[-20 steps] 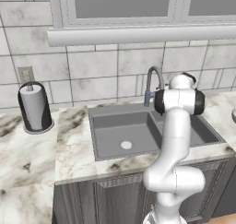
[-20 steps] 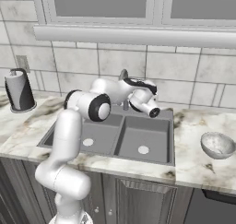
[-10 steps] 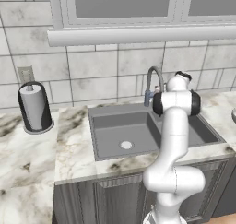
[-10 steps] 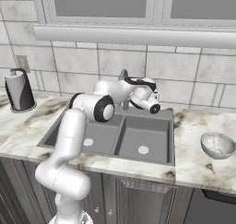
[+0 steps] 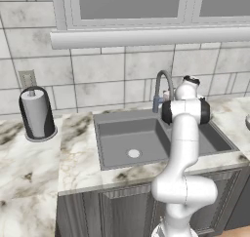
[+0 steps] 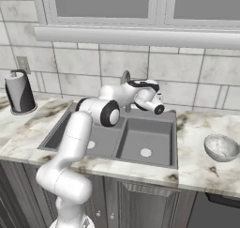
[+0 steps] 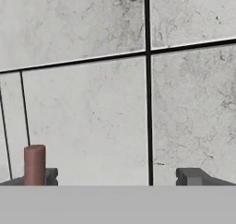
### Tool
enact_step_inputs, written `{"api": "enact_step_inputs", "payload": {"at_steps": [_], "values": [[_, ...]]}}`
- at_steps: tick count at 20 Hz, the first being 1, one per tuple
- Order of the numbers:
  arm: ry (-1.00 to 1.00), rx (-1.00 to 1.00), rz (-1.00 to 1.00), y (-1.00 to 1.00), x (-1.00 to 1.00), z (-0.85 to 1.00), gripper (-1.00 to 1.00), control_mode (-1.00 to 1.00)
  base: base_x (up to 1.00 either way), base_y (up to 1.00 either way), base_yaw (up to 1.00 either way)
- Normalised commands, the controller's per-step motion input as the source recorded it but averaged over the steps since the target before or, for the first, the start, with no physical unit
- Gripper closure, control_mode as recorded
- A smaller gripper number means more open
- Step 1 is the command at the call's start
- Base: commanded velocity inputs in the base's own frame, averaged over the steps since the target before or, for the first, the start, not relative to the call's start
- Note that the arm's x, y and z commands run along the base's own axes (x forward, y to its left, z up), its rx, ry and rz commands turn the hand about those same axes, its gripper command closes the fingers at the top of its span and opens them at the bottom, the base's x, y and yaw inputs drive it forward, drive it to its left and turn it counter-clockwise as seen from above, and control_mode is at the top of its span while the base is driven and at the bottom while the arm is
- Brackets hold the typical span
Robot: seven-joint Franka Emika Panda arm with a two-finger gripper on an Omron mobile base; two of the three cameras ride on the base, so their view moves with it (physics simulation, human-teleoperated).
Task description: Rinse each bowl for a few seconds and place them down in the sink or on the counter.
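While over sink (image 6: 150, 128): claw (image 7: 118, 177) wide.

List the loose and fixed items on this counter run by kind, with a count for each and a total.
Bowl, pale grey mottled: 1
Paper towel holder: 1
Faucet: 1
Sink basins: 2
Wall outlet: 1
Total: 6

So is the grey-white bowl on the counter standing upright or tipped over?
Upright. In the right base view the bowl sits on the counter right of the sink, its open mouth facing up and its inside showing.
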Motion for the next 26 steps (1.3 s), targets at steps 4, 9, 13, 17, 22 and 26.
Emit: {"api": "enact_step_inputs", "payload": {"at_steps": [4,9,13,17,22,26], "values": [[0.01,0.01,0.0,-0.05,0.34,-0.1,-1.0,-1.0,0.0,0.0,0.0],[0.03,0.01,0.0,-0.04,0.32,-0.18,1.0,-1.0,0.0,0.0,0.0],[0.03,0.03,0.0,-0.19,0.11,-0.19,1.0,-1.0,0.0,0.0,0.0],[0.01,0.06,0.0,-0.37,0.0,-0.15,1.0,-1.0,0.0,0.0,0.0],[0.04,0.08,0.0,-0.44,-0.04,-0.24,1.0,-1.0,0.0,0.0,0.0],[0.07,0.08,0.0,-0.38,-0.06,-0.37,1.0,-1.0,0.0,0.0,0.0]]}}
